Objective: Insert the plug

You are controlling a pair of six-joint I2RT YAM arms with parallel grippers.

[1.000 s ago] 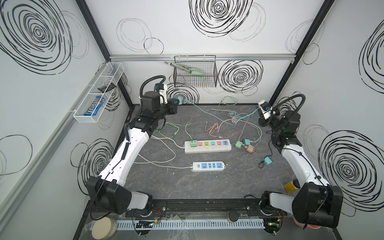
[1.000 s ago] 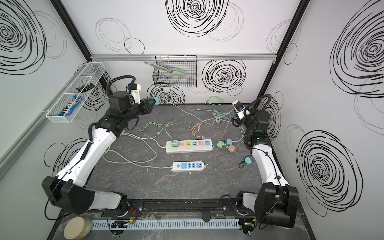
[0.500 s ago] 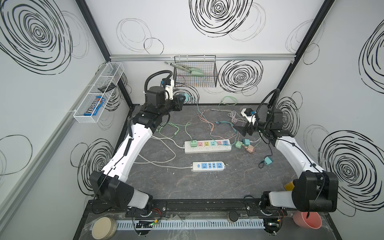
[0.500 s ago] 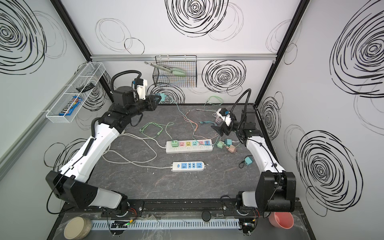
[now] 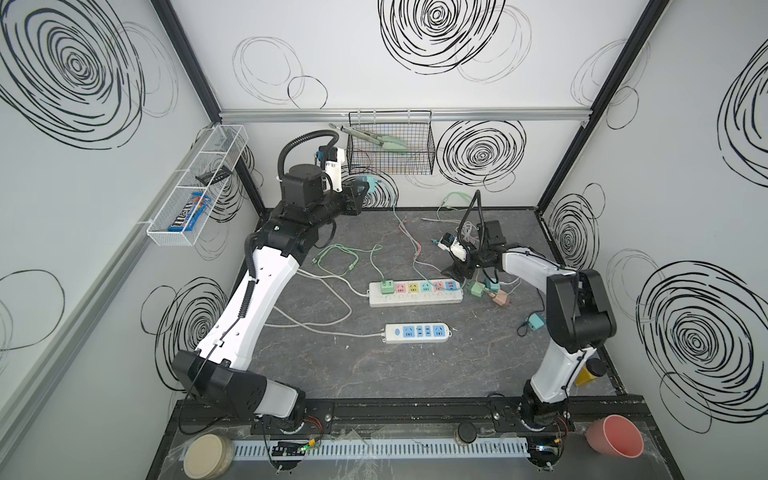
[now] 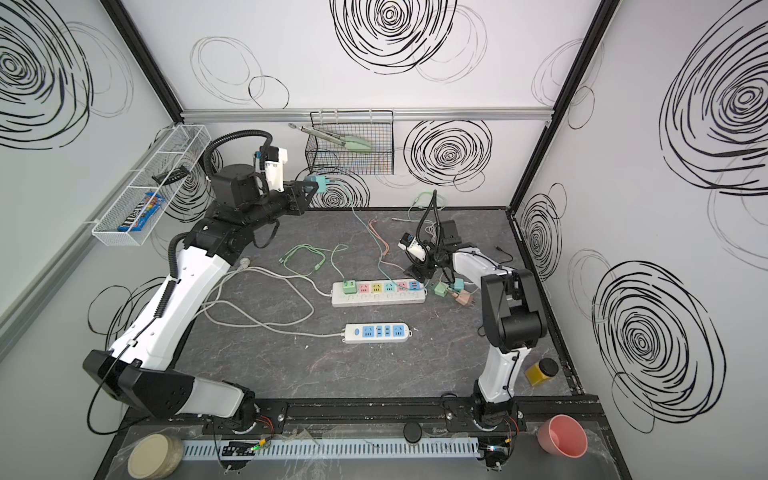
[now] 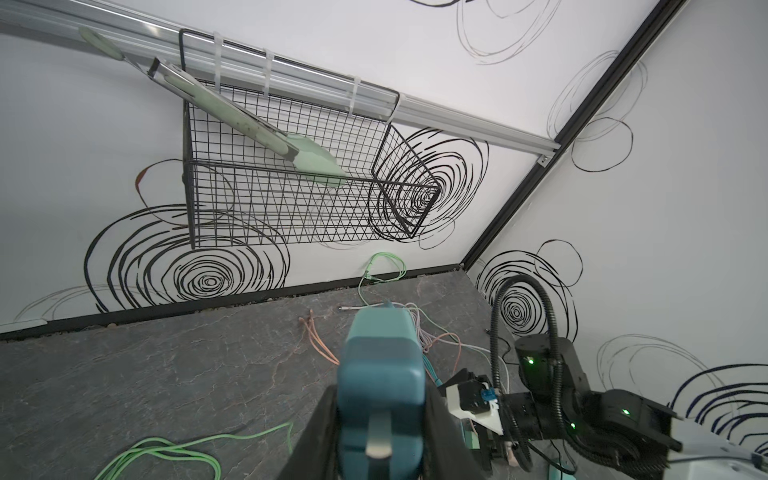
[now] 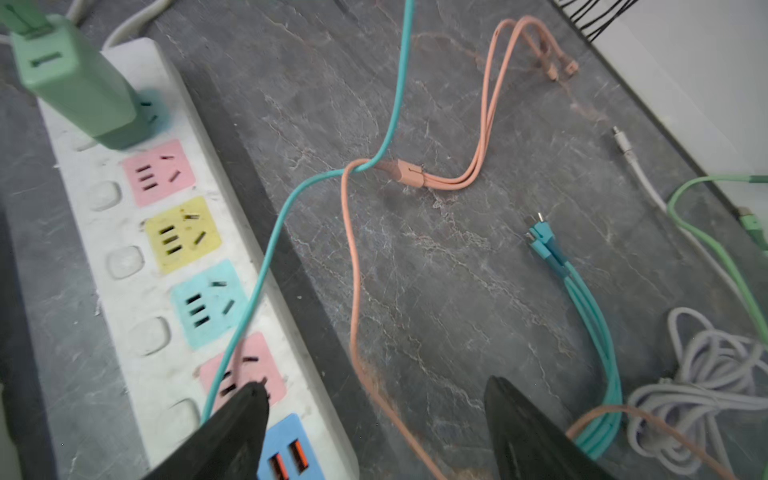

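Blue strip: the blue power strip (image 5: pixel 417 332) lies on the table (image 5: pixel 415 374) just in front of the coloured power strip (image 5: pixel 415 298), parallel to it, with nothing plugged in.
Coloured strip: this is your landmark. A green plug (image 5: pixel 387 286) sits in its left-end socket. The pink, yellow, teal and pink sockets beside it are free.
Right claw: your right claw (image 8: pixel 376 388) hangs low at the strip's right end with its jaws wide apart and gripping nothing. One finger (image 8: pixel 249 399) is over the last pink socket and the USB block.
Loose plugs: a small cluster of loose plugs (image 5: pixel 490 291) lies just off the strip's right end.
Teal cable: the teal cable (image 8: pixel 266 257) crosses the strip's right half and climbs away behind it.
Left claw: your left claw (image 5: pixel 358 194) is raised well behind the strip, toward its left end and under the wire basket (image 5: pixel 390 153). It is clamped on the teal plug (image 7: pixel 380 374).
Axis: the plug's long axis runs along the claw's reach, roughly level, with its cable leaving the far end.
What your move turns on: the free sockets lie forward of and below the held plug. The right claw is nearer but empty, so I judge you must bring the left arm down and tip the plug upright.
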